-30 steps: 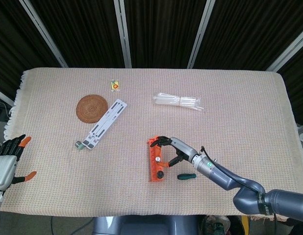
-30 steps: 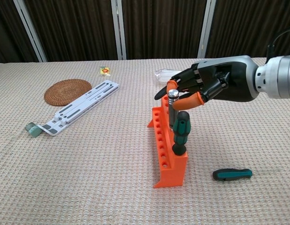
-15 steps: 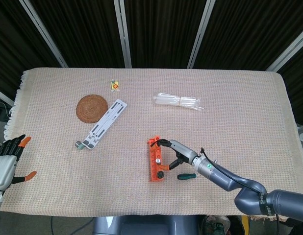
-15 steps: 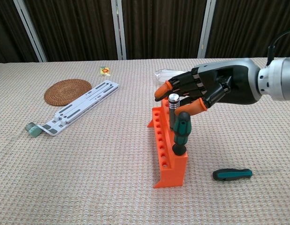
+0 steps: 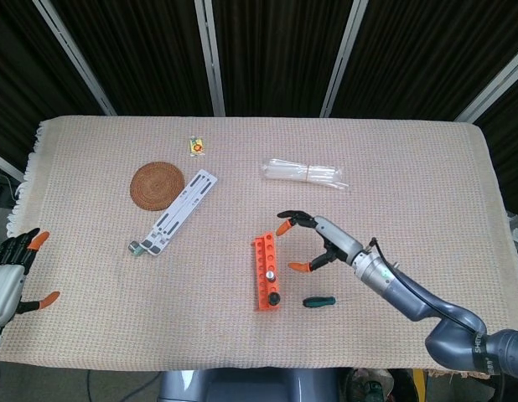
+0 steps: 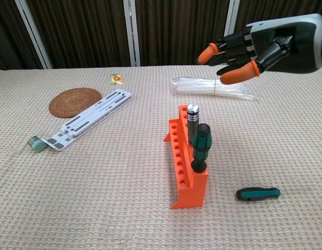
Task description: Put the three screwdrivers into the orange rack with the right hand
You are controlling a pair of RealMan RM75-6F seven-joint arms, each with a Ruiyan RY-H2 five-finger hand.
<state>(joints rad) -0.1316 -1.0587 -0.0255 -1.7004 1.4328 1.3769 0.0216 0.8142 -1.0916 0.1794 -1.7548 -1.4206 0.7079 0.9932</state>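
Above the orange rack [image 6: 185, 159], the right robot hand [image 6: 255, 48] is hovering with fingers spread, holding nothing. Two screwdrivers are standing in the rack: a silver-capped one [image 6: 193, 119] and a green-handled one [image 6: 200, 147]. A third screwdriver [image 6: 258, 194] is lying on the surface just right of the rack. Only the head view is showing the left robot hand [image 5: 9, 275], open, at the surface's left edge.
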